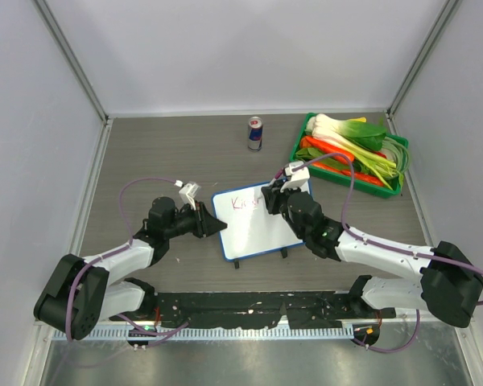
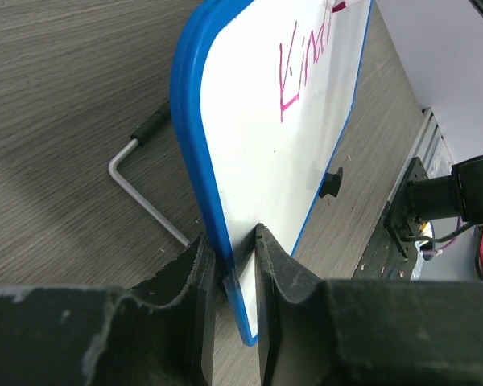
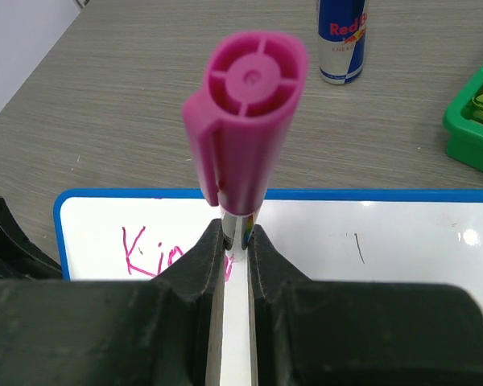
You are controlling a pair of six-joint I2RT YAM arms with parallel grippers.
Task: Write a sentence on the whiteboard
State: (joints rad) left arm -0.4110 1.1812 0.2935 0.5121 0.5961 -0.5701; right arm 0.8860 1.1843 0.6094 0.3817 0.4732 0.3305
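While only the first word had been begun, the writing step was judged to be in hand. The whiteboard point(image 1: 262, 229) rested near the middle of the counter point(image 1: 145, 153), between the two arms, and its left edge was pinched by the left hand point(image 2: 235, 241), whose jaws were closed on the blue rim. A pink marker point(image 3: 245, 121) was clamped upright in the right hand point(image 3: 235, 241), which was held over the board's upper part. Of the sentence point(image 3: 149, 253), only a few magenta letters, something like "Kin", could be read. The next move was judged to call for the tip being drawn rightward across the bare white surface while the board was held steady. The marker's tip was visible at the board at the top edge of the left wrist view, and the latest letters could be seen in that view.
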